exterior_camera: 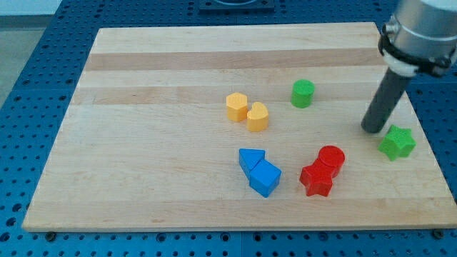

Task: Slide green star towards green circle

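Rod tip [372, 130] just left of the green star [397, 142].
No pincer is fitted. The green circle [303, 93] stands well apart, toward the view's upper left.

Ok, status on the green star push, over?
My tip down just left of green star, on the circle's side. Green circle up-left, apart. Path between them clear; red blocks sit below it.

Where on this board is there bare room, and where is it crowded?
Bare: the whole strip left of the yellow blocks and blue blocks, and the band along the view's top above the green circle. Crowded: centre-right, where the red blocks sit, and the right edge, where my tip stands just left of the green star.
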Motion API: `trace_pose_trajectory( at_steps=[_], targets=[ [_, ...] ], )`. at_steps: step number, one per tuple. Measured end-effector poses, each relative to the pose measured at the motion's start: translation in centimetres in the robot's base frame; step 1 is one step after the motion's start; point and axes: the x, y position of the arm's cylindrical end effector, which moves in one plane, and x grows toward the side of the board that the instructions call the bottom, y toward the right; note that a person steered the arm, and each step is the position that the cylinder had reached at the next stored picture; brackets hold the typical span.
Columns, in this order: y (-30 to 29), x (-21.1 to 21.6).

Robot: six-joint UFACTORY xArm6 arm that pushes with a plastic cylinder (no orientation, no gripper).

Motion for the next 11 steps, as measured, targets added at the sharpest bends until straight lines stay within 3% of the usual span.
trace_pose_trajectory(
  at_steps=[1,2,3,4,7,11],
  targets=[
    [6.6,-2.9],
    [12.2,1.4],
    [12.2,4.3],
    [10.2,6.9],
    [2.5,6.8],
    [-4.6,-1.2]
  ],
)
